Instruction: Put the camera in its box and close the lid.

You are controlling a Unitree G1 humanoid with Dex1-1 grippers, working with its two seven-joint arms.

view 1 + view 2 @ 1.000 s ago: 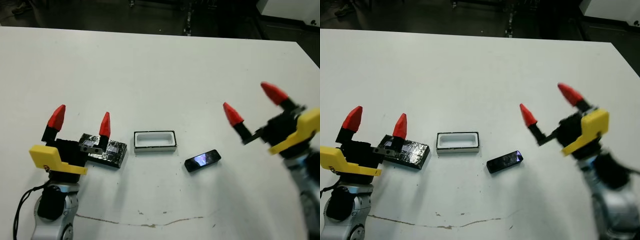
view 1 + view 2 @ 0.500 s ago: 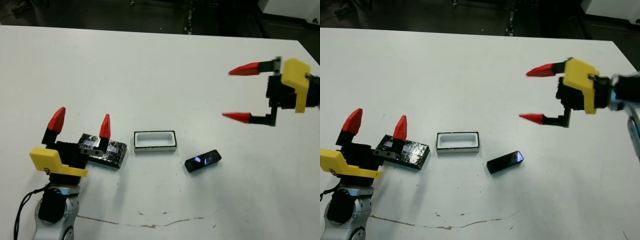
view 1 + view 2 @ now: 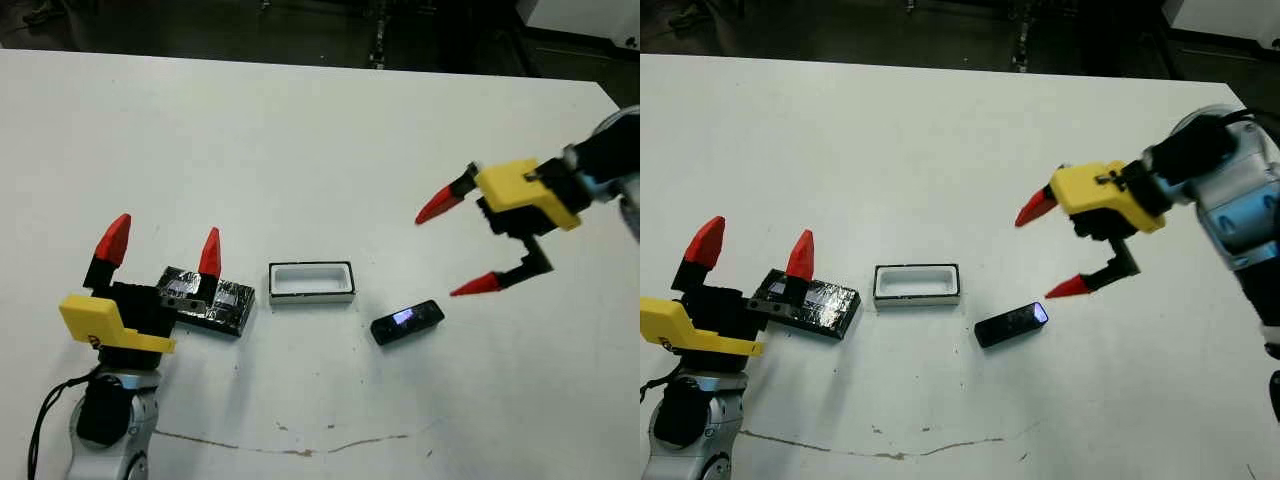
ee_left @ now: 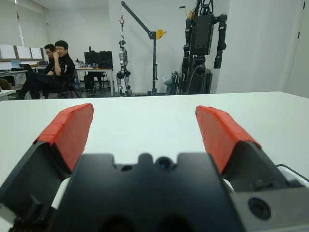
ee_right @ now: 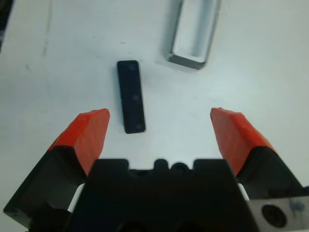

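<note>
While the right pincer hovers spread wide just above the camera, which lies on the tabletop beside the empty box, it should descend with fingers straddling the camera's narrow sides; the left pincer waits open by the lid.

Left gripper fingers spread wide over the white table. Two people sit upper left; a dark humanoid robot hangs up top beside a crane.

Beyond the white table two seated people, a hoist and a dark humanoid robot.
</note>
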